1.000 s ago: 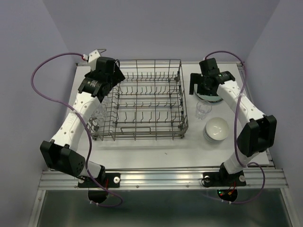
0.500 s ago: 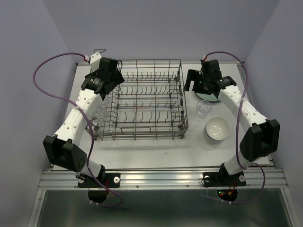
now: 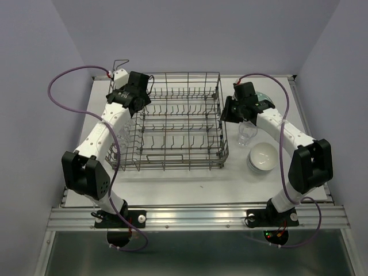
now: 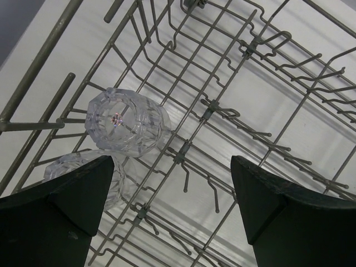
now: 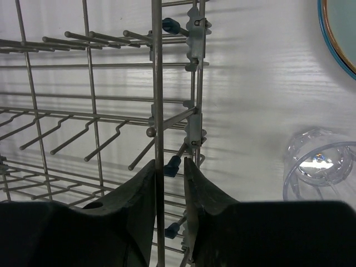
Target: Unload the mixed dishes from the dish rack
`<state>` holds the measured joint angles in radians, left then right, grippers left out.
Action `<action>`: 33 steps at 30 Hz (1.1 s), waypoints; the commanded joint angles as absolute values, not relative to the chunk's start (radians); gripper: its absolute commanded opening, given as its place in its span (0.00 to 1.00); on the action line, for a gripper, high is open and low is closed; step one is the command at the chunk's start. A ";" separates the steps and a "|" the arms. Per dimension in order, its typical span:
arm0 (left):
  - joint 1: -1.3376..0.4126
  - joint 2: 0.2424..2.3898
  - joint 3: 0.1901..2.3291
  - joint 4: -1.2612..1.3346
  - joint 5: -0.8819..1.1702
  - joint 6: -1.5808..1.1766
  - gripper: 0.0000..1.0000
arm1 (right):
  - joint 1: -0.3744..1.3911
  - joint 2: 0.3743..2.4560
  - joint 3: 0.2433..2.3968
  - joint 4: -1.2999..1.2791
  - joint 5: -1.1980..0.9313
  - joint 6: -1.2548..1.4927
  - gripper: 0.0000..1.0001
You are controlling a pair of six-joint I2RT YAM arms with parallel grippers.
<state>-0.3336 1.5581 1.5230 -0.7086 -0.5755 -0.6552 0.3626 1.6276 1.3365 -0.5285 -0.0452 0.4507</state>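
The dish rack (image 3: 178, 123) is a grey wire basket in the middle of the table. Two clear glasses (image 3: 119, 138) stand upside down along its left side. In the left wrist view one glass (image 4: 125, 119) shows whole and the other (image 4: 75, 167) is half hidden by a finger. My left gripper (image 3: 132, 106) (image 4: 172, 183) hangs wide open above them, touching nothing. My right gripper (image 3: 226, 110) (image 5: 169, 167) straddles the rack's right rim wire (image 5: 157, 83). Its jaws are narrowed and open, with a gap left beside the wire.
To the right of the rack stand a clear glass (image 3: 247, 132) (image 5: 320, 164), stacked white bowls (image 3: 263, 156) and a blue-rimmed plate (image 3: 263, 96) (image 5: 340, 28). Inside, the rack shows only bare tines (image 4: 222, 114).
My right gripper swung left from over the plate to the rack's right rim and its jaws narrowed. My left gripper shifted slightly downward, still open.
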 commanded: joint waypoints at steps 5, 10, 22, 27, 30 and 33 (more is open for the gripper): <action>-0.330 1.618 1.575 -0.771 -0.675 -0.704 0.99 | 0.385 1.601 1.313 -0.462 -0.006 0.505 0.15; -0.330 1.667 1.615 -0.845 -0.716 -0.773 0.99 | 0.408 1.600 1.309 -0.459 0.035 0.522 0.09; -0.328 1.733 1.620 -0.914 -0.819 -0.933 0.99 | 0.417 1.608 1.289 -0.445 0.015 0.522 0.06; -0.328 1.746 1.579 -0.839 -0.821 -0.953 0.99 | 0.417 1.605 1.287 -0.443 0.008 0.512 0.05; -0.328 1.741 1.559 -0.824 -0.822 -0.965 0.99 | 0.417 1.606 1.285 -0.443 0.008 0.512 0.05; -0.325 1.744 1.551 -0.833 -0.830 -0.979 0.99 | 0.417 1.609 1.285 -0.443 0.008 0.508 0.04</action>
